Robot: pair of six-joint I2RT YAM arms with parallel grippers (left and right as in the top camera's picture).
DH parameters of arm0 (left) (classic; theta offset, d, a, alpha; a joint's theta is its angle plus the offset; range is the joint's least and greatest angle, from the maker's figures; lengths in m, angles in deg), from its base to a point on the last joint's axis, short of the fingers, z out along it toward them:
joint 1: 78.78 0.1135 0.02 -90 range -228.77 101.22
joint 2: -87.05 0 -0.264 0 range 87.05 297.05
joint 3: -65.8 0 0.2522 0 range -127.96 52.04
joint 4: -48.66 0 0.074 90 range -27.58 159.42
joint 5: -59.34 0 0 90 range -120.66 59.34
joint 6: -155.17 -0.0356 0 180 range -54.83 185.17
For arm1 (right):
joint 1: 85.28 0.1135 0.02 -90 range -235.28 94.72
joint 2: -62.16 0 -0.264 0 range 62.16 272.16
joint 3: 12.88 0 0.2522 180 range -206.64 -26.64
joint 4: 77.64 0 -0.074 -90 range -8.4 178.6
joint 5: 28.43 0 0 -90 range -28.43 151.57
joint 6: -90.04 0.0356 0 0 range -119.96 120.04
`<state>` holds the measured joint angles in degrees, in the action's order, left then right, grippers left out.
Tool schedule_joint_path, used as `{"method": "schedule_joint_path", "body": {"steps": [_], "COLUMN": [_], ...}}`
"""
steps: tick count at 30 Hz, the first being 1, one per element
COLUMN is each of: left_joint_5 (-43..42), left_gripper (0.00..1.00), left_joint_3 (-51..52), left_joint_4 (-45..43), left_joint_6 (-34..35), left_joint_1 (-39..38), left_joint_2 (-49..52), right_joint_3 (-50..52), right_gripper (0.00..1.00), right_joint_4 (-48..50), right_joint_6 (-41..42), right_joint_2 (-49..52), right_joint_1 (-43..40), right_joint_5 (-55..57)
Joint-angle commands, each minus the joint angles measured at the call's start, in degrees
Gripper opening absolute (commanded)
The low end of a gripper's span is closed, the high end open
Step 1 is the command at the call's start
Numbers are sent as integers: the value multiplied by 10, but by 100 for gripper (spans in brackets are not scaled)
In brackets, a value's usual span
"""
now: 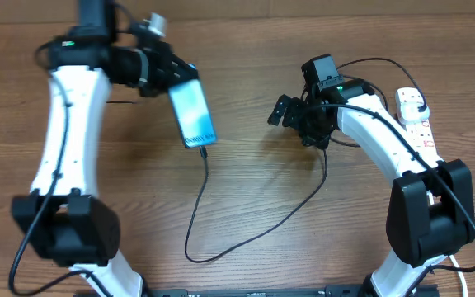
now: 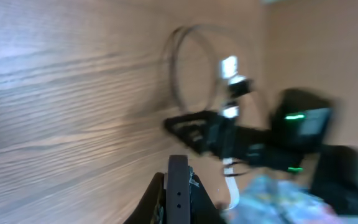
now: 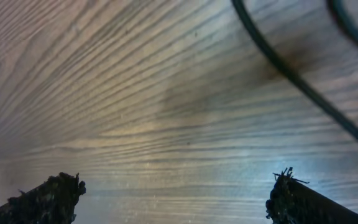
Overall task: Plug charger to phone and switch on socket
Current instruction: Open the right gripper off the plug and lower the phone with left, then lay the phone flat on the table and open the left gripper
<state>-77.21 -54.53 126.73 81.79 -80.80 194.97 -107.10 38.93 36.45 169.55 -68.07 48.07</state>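
The table (image 1: pixel 254 99) is showing smooth brown wood grain with a faint sheen. Above it the phone (image 1: pixel 192 114) is gleaming glossy. On it the charger (image 1: pixel 207 169) cable is looking matt black.

You can read no text here: the small print at the phone (image 1: pixel 192 113) screen's lower end is too tiny to make out.

Socket (image 1: pixel 409 114) half hidden behind right arm (image 1: pixel 382 136); left-wrist view blurred.

Left black two-finger pincer (image 1: pixel 176 76) clamped shut, arm stretched forward. Right black pincer (image 1: pixel 280 110) spread wide, pointing left.
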Motion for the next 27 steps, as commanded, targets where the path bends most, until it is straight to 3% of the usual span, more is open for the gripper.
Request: {"method": "schedule_joint_path", "body": {"steps": [1,9,14,24,27], "left_joint_5": [78,76,76,106,125], "left_gripper": [4,4,4,5,11], "left_joint_3": [8,8,8,8,8], "left_joint_4": [-5,-57,-75,-96,-94], "left_joint_6": [-33,45,55,57,57], "left_joint_1": [-50,-112,-127,-130,-130], "left_joint_2": [61,217,274,294,294], "right_joint_3": [-24,-33,-33,-33,-33], "right_gripper": [100,100,100,100,100], "right_joint_4": [-3,-19,-19,-21,-21], "right_joint_6": [-9,-9,-10,-20,-20], "right_joint_2": [-13,-13,-13,-13,-13], "right_joint_1": [-10,-12,-12,-12,-12], "right_joint_5": [29,30,30,30,30]}}
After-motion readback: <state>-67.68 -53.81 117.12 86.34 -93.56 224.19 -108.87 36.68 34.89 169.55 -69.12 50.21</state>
